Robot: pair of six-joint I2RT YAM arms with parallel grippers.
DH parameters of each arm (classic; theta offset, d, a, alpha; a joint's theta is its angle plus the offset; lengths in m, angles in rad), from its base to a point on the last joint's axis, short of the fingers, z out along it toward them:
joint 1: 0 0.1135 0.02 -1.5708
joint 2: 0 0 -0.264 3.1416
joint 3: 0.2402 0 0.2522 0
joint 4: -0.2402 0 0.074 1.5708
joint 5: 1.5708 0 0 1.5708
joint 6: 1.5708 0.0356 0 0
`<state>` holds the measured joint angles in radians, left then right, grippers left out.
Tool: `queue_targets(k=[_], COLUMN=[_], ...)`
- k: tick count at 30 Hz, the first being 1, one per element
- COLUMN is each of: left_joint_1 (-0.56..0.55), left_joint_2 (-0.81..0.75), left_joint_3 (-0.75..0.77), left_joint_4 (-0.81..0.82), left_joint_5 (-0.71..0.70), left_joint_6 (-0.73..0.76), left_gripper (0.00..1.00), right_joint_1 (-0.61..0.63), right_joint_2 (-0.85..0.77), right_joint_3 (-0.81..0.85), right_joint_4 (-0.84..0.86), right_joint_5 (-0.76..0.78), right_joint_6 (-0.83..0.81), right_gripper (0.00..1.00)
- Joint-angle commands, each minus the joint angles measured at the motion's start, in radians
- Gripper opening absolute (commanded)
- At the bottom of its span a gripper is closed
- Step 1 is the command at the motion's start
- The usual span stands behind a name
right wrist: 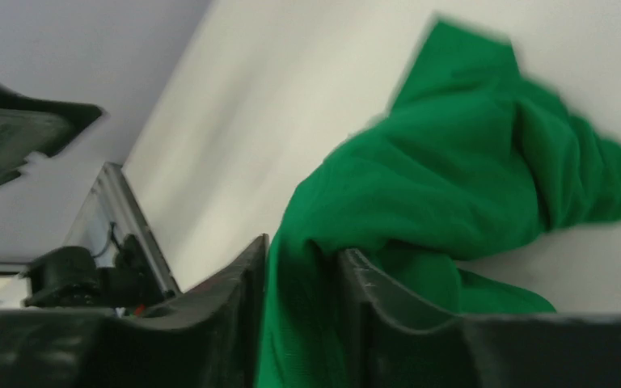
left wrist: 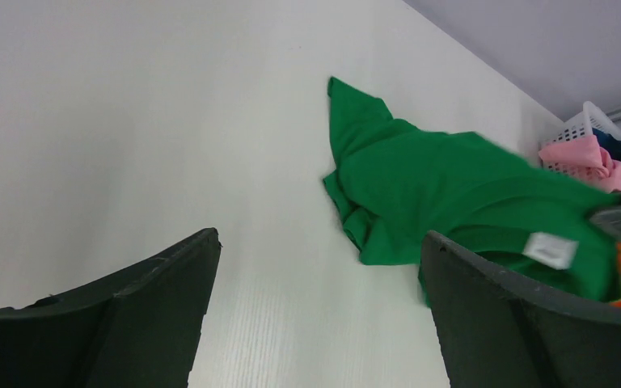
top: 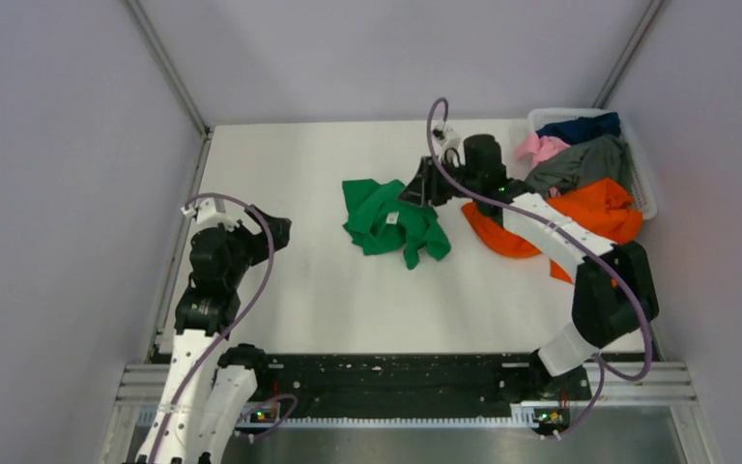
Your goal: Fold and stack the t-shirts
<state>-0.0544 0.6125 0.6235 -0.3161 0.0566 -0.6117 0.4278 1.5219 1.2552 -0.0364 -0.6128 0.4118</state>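
Green t-shirt [top: 391, 220], crumpled mid-frame on the worktop [top: 290, 290], is being let go at its right edge by the right claw [right wrist: 303, 250]. Left claw [top: 275, 224] is being held wide open, far left.

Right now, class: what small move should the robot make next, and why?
Probably bring the open left gripper over to the green t-shirt: it lies crumpled, being let go by the right gripper, so a new grip could spread it flat.
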Motion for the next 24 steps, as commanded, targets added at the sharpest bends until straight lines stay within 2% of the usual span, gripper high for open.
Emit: queue_targets(k=[1, 2, 3, 4, 9, 12, 15, 18, 20, 22, 23, 24], left_joint_1=[0.001, 0.000, 0.000, -0.001, -0.039, -0.110, -0.179, -0.189, -0.190, -0.189, -0.190, -0.190], left_joint_2=[0.022, 0.031, 0.041, 0.057, 0.178, 0.298, 0.460, 0.698, 0.868, 1.034, 1.184, 1.253], left_joint_3=[-0.008, -0.014, -0.023, -0.034, -0.069, -0.025, 0.075, 0.229, 0.368, 0.549, 0.740, 0.805], left_joint_4=[0.029, 0.034, 0.043, 0.053, 0.136, 0.153, 0.166, 0.173, 0.127, -0.003, -0.106, -0.140], left_joint_5=[0.052, 0.065, 0.080, 0.102, 0.193, 0.142, 0.067, 0.068, 0.053, 0.050, 0.045, 0.039], left_joint_6=[-0.018, -0.022, -0.031, -0.039, -0.071, -0.070, -0.064, -0.053, -0.039, -0.013, 0.012, 0.017], left_gripper=[0.99, 0.99, 0.99, 0.99, 0.99, 0.99, 0.99, 0.98, 0.91, 0.89, 0.85, 0.84], right_joint_1=[-0.002, -0.002, -0.002, -0.002, -0.002, -0.002, -0.003, -0.004, -0.004, -0.004, -0.003, -0.004], right_joint_2=[0.049, 0.045, 0.029, 0.005, -0.204, -0.335, -0.441, -0.501, -0.515, -0.520, -0.523, -0.522], right_joint_3=[-0.091, -0.094, -0.100, -0.113, -0.223, -0.339, -0.470, -0.586, -0.633, -0.682, -0.725, -0.743], right_joint_4=[-0.018, -0.061, -0.086, -0.098, -0.132, -0.152, -0.166, -0.123, -0.133, -0.121, -0.080, -0.060], right_joint_5=[0.172, 0.243, 0.309, 0.378, 0.614, 0.715, 0.784, 0.712, 0.685, 0.664, 0.629, 0.620], right_joint_6=[-0.095, -0.118, -0.135, -0.143, -0.158, -0.146, -0.040, 0.026, 0.075, 0.092, 0.082, 0.078], right_gripper=[0.65, 0.83, 0.96, 0.99, 0.99, 0.99, 0.99, 0.99, 0.99, 0.98, 0.97, 0.96])
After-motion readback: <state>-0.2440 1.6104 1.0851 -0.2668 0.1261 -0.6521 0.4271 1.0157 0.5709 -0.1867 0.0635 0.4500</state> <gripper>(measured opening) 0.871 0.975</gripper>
